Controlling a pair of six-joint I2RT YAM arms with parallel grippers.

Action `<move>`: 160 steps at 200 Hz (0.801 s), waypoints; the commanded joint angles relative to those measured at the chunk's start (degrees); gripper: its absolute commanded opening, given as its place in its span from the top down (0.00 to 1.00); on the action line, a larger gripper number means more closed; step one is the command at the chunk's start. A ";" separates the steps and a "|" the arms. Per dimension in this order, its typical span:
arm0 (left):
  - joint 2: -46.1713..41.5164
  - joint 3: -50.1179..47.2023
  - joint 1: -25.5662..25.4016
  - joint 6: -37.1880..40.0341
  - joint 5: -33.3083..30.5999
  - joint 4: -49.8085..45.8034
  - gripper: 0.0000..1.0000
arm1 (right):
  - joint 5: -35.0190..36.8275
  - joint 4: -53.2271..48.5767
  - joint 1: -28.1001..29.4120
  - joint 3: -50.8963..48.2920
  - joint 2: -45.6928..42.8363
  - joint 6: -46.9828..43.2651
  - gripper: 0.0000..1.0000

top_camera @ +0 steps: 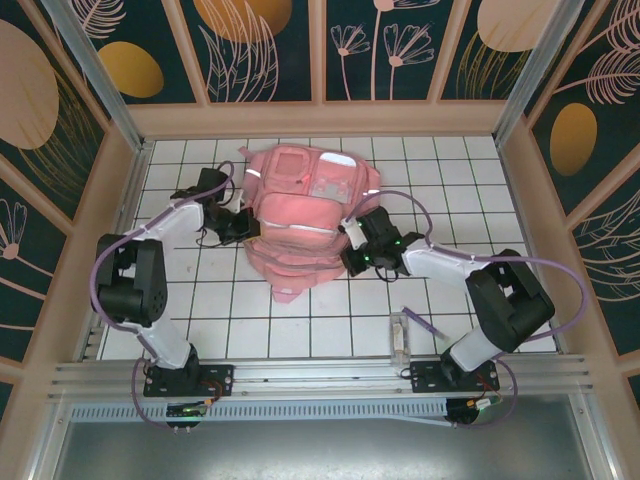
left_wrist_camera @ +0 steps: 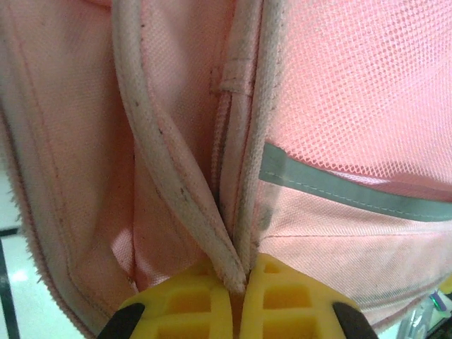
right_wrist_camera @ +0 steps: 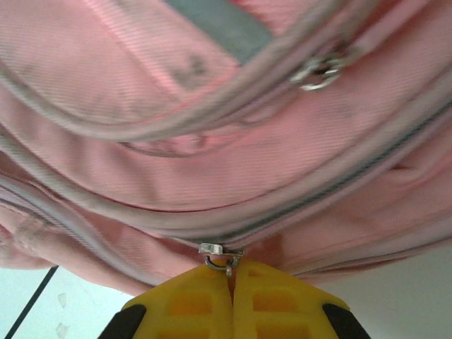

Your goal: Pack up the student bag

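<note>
The pink student bag [top_camera: 300, 215] lies on the white tiled table, in the middle toward the back. At its left side, my left gripper [top_camera: 243, 226] is shut on the bag. The left wrist view has the yellow fingers [left_wrist_camera: 185, 304] pinching a worn, piped fabric edge [left_wrist_camera: 176, 176] beside a grey reflective strip [left_wrist_camera: 339, 191]. On the bag's right side is my right gripper [top_camera: 353, 250]. There the right gripper [right_wrist_camera: 232, 275] is shut on the metal pull of a zipper slider [right_wrist_camera: 220, 249]. A second zipper pull [right_wrist_camera: 318, 70] shows higher up.
A small clear box [top_camera: 401, 335] lies near the front right, close to the right arm's base. Wooden frame walls [top_camera: 320, 118] enclose the table. A metal rail [top_camera: 320, 372] runs along the front edge.
</note>
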 commanded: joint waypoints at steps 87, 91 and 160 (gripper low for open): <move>-0.95 10.58 7.13 -1.46 -8.95 -7.93 0.36 | -5.41 12.38 13.17 9.93 4.10 -6.43 1.00; -1.14 9.23 7.09 -1.44 -9.26 -8.05 0.35 | -5.33 13.28 13.83 10.88 5.02 -6.07 1.00; -12.47 -5.39 6.34 -9.01 -5.09 -5.17 0.28 | -6.00 21.67 19.98 18.33 15.66 -2.30 1.00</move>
